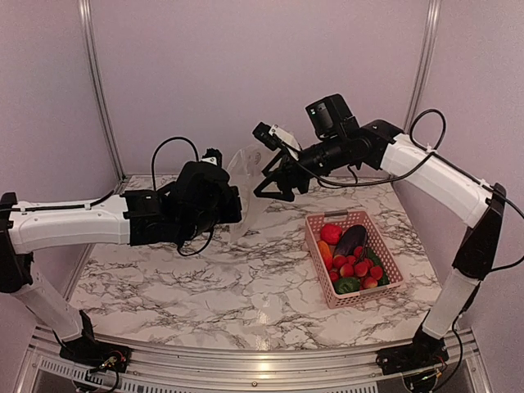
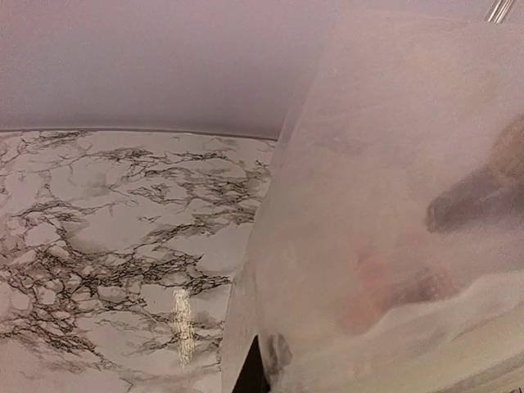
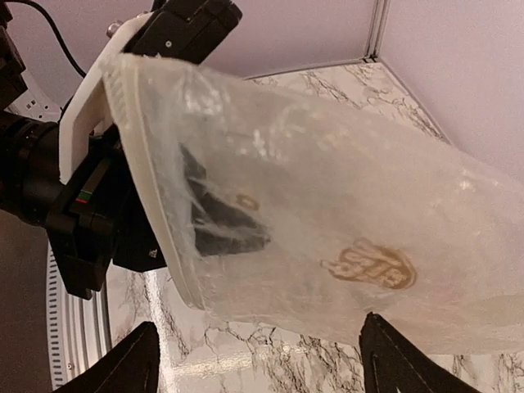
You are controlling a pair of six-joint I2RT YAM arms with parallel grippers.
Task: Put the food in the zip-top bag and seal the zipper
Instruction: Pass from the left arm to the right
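Zip-top bag (image 1: 244, 176) aloft near the table's (image 1: 246, 286) far edge, pinched by the closed left gripper (image 1: 229, 201); right gripper (image 1: 277, 190) wide open, empty; food (image 1: 350, 258) in pink basket (image 1: 315, 237), right edge. Risk: single pinch lets the bag mouth sag shut

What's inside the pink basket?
The pink basket holds toy food: a red round fruit, a purple eggplant, an orange carrot, small red berries and a green pepper. Anything under the pile is hidden.

thin clear plastic film, crinkled, faintly frosted: zip-top bag (image 3: 327, 188)
- marble-print top, smooth, glossy, glare spot: table (image 1: 205, 278)
- pink slotted plastic, matt, at 4 o'clock: basket (image 1: 365, 295)
- smooth, shiny plastic look: food (image 1: 350, 240)
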